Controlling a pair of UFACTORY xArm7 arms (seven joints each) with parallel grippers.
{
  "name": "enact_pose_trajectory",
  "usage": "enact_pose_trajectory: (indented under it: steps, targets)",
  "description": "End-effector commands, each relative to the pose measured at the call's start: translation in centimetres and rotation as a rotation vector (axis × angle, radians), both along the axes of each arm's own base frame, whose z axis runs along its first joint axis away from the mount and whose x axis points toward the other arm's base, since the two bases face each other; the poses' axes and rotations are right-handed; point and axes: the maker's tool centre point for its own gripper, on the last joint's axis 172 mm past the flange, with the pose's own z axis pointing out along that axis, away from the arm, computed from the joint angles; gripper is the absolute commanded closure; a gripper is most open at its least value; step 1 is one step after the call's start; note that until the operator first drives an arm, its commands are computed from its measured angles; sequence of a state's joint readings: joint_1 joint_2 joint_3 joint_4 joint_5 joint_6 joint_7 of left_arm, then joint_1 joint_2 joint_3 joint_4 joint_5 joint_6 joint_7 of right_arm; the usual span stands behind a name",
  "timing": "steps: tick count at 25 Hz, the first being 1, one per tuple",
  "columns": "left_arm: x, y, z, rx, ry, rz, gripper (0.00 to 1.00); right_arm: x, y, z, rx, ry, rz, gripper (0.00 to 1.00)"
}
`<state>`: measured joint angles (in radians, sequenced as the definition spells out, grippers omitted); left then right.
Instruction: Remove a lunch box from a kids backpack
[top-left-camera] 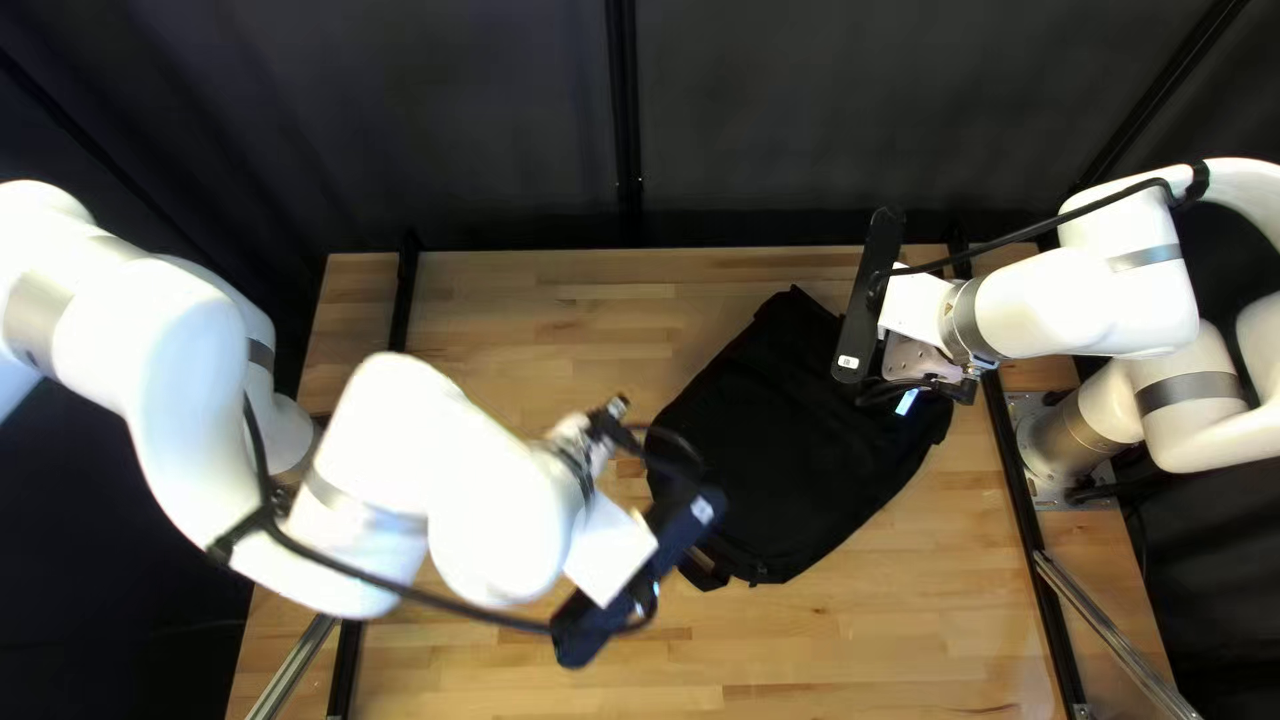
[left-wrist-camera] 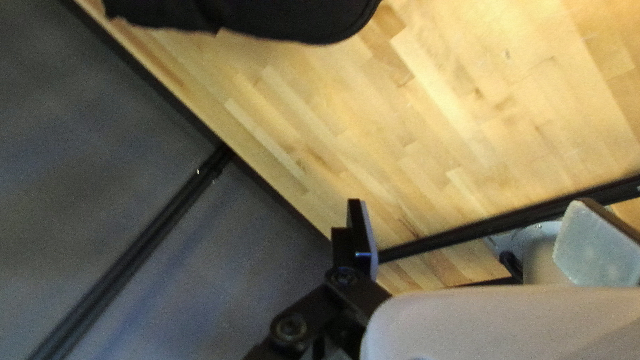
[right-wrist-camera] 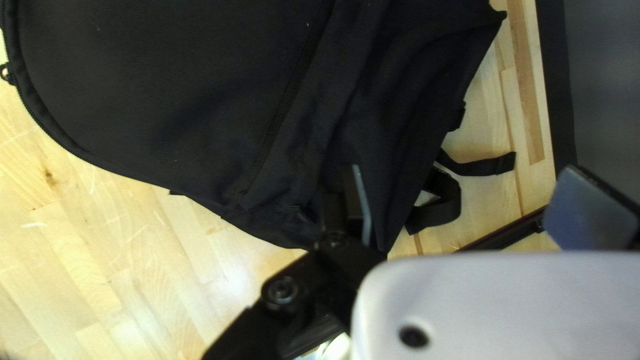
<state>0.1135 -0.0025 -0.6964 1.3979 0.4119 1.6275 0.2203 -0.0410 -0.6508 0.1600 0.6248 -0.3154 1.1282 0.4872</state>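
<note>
The worktop (top-left-camera: pixel 867 654) spread beneath both arms. The left arm (top-left-camera: pixel 374 434) bent low across its left half, forearm slanting toward the near edge; the right arm (top-left-camera: pixel 1054 304) folded above its base, reaching inward. The black backpack (top-left-camera: pixel 787 447) lay right of centre. The left gripper (top-left-camera: pixel 638 580) hung open beside it, the right gripper (top-left-camera: pixel 867 296) open above its far right part. A loose strap (right-wrist-camera: pixel 490 164) trailed out.
</note>
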Motion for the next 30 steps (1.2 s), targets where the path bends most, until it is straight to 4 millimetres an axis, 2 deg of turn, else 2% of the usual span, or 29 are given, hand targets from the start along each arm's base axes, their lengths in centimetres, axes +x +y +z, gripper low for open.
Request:
enact_pose_trajectory:
  steps: [1,3,4,5,9,14,17,26,27,30]
  targets:
    - [1.6,-3.4,-3.0,0.004,0.001,-0.077,0.0,0.0,0.0,0.0,0.0,0.0,0.0,0.0]
    - [2.4,-4.2,-4.8,-0.005,0.006,-0.109,0.0,0.0,0.0,0.0,0.0,0.0,0.0,0.0]
    - [3.3,-4.9,-7.0,-0.018,0.01,-0.143,0.0,0.0,0.0,0.0,0.0,0.0,0.0,0.0]
    - [3.6,-5.1,-7.6,-0.024,0.011,-0.159,0.0,0.0,0.0,0.0,0.0,0.0,0.0,0.0]
    - [6.1,-6.5,-12.9,-0.052,0.033,-0.294,0.0,0.0,0.0,0.0,0.0,0.0,0.0,0.0]
    - [7.8,-8.5,-16.3,-0.018,0.117,-0.446,0.0,0.0,0.0,0.0,0.0,0.0,0.0,0.0]
    - [8.5,-8.3,-17.0,0.072,0.166,-0.433,0.0,0.0,0.0,0.0,0.0,0.0,0.0,0.0]
    - [8.5,-8.3,-17.0,0.072,0.166,-0.433,0.0,0.0,0.0,0.0,0.0,0.0,0.0,0.0]
    - [8.3,-8.6,-17.1,0.05,0.167,-0.415,0.0,0.0,0.0,0.0,0.0,0.0,0.0,0.0]
    - [7.7,-10.7,-18.0,0.058,0.16,-0.501,0.0,0.0,0.0,0.0,0.0,0.0,0.0,0.0]
